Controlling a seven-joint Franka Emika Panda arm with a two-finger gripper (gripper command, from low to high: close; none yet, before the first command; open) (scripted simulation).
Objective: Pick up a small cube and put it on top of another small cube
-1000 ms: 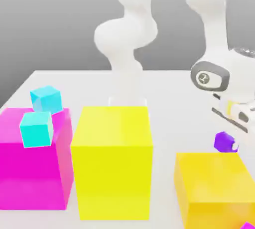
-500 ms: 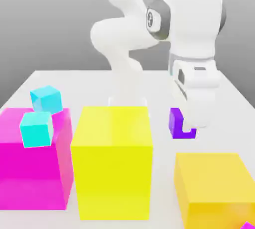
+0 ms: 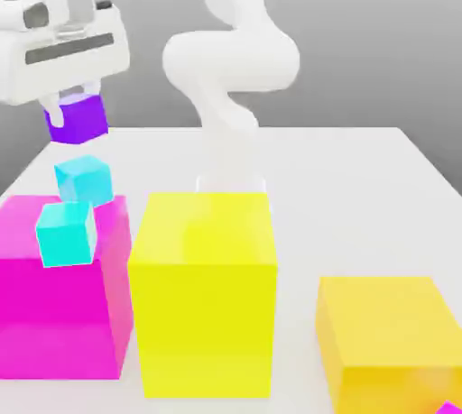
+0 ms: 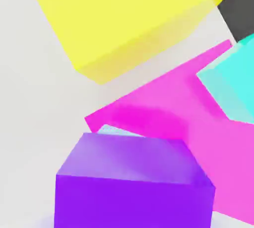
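Hanging in the air at the exterior view's upper left, the white two-finger gripper (image 3: 77,119) pinches the small matte violet-purple cube (image 3: 78,121) between its fingers, above two small cyan cubes. One cyan cube (image 3: 84,179) sits at the back of the big magenta block's top, the other (image 3: 66,234) at its front. A tall yellow block (image 3: 202,290) stands beside the magenta one on the white table (image 3: 361,196), with a lower amber-yellow block (image 3: 388,340) toward the exterior view's right.

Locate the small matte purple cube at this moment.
The small matte purple cube hangs in the claw at the exterior view's upper left, above the cyan cube at the back of the big magenta block's top.
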